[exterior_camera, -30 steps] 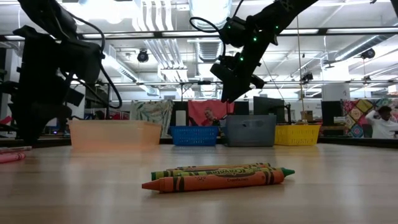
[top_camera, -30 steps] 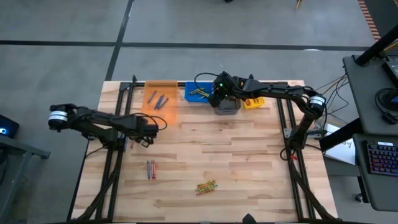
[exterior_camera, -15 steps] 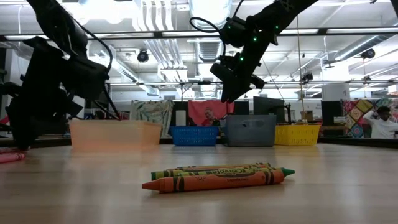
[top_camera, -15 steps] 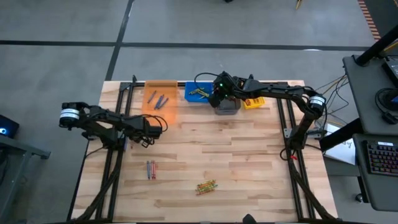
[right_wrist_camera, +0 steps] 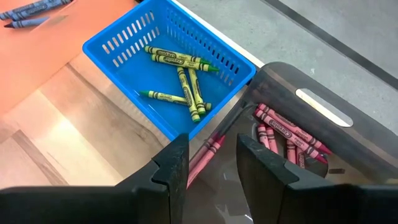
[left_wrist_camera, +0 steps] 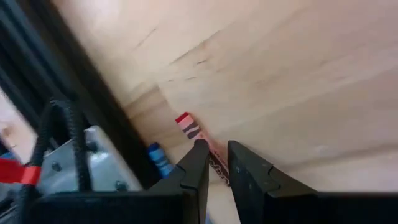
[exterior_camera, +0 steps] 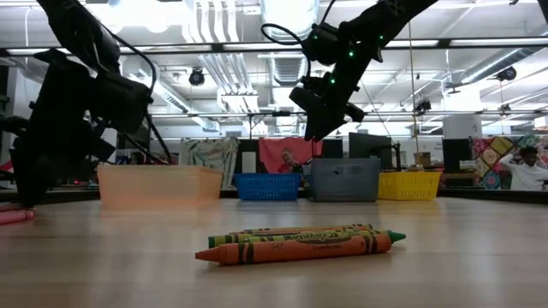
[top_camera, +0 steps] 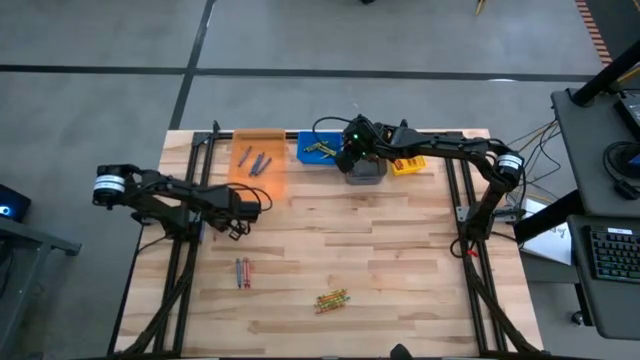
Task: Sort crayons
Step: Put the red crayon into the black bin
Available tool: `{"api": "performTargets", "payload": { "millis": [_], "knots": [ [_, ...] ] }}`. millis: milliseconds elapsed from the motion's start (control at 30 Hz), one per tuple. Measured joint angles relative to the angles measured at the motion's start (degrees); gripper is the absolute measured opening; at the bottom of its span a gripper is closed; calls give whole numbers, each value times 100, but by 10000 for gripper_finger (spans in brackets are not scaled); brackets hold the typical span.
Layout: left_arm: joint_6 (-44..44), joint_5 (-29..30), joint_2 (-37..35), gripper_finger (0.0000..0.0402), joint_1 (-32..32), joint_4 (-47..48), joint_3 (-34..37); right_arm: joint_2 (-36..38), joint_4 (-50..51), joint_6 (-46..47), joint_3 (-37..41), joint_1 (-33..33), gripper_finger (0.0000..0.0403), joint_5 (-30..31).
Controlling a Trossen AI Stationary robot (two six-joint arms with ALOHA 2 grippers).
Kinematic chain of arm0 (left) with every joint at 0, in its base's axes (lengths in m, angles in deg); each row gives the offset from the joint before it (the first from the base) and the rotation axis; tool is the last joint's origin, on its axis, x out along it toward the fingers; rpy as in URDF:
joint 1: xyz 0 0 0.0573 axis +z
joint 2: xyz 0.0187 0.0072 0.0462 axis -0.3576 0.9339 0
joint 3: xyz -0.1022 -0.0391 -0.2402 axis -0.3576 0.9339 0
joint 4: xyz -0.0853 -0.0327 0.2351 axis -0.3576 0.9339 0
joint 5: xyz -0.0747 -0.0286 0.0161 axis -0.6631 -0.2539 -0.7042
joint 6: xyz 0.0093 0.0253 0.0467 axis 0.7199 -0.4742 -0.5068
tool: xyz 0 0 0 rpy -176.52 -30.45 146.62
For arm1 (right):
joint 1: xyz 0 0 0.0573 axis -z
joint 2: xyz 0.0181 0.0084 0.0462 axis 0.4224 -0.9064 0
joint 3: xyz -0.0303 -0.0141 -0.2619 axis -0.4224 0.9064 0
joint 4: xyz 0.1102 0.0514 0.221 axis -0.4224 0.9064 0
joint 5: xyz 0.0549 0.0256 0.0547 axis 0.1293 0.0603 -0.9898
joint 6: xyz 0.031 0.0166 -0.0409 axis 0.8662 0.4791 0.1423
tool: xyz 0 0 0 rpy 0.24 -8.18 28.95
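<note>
A: Where are the crayons rn?

B: Scattered. Two red crayons and a blue one lie on the table (top_camera: 400,240) toward the left front, and a green and orange bunch (exterior_camera: 300,242) sits near the front middle. Rest are in bins at the far edge: blue ones in the orange bin (top_camera: 257,158), green ones in the blue bin (right_wrist_camera: 163,68), red ones in the grey bin (right_wrist_camera: 311,124). Can't see what's in the yellow bin (exterior_camera: 409,184), the right arm covers part of it from above.

A: And the left gripper (left_wrist_camera: 214,163)?

B: Hanging over the left side of the table, fingers narrow w/ a thin gap. A red crayon (left_wrist_camera: 200,144) shows past the tips, but I can't tell if they pinch it (its near end is cut off behind the fingers). There's a blue stub (left_wrist_camera: 158,160) beside it, half hidden.

A: Right one?

B: Right gripper (right_wrist_camera: 211,163) is above the grey bin, fingers apart, nothing btw them as far as I can see.
</note>
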State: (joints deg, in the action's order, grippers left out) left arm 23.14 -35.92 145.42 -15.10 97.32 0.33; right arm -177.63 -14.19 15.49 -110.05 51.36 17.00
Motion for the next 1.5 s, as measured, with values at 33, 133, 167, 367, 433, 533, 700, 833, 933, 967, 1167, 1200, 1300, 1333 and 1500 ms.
{"api": "performTargets", "payload": {
  "millis": [33,133,167,367,433,533,700,833,933,967,1167,1200,1300,1333,1500],
  "knots": [
    [-4,-56,-60,38,-11,-51,-11,0,0,0,0,0,123,0],
    [-23,-257,-257,38,-67,-189,-53,0,6,-37,0,0,123,-1],
    [-22,-306,-341,38,-91,-200,-71,0,7,-46,0,0,123,0],
    [86,-415,-756,38,-267,-151,-253,0,20,-48,0,0,123,0],
    [102,-601,-877,38,-364,-95,-328,0,20,-48,0,0,123,0],
    [129,-1080,-1053,38,-635,-25,-502,0,20,-90,0,0,123,0],
    [655,-1263,-1287,38,-1486,-40,-1031,0,20,-165,0,0,123,0],
    [1362,-925,-1316,38,-2218,-53,-1378,0,20,-278,0,-22,123,0],
    [2114,-794,-1177,45,-2756,-76,-1469,0,22,-397,0,-66,123,-2],
    [2434,-803,-1094,50,-2957,-124,-1468,0,20,-446,0,-91,123,0],
    [4246,-1108,-413,96,-3909,-600,-1430,0,42,-722,0,-165,123,-2],
    [4417,-1110,-283,106,-4015,-579,-1454,0,42,-740,0,-171,123,-2],
    [4667,-1092,76,130,-4209,-586,-1470,0,44,-802,0,-176,123,-2],
    [4679,-1092,180,137,-4228,-587,-1470,0,44,-804,0,-177,123,-2],
    [4658,-873,625,148,-4232,-593,-1444,0,90,-799,0,-203,123,-1]
  ]
}}
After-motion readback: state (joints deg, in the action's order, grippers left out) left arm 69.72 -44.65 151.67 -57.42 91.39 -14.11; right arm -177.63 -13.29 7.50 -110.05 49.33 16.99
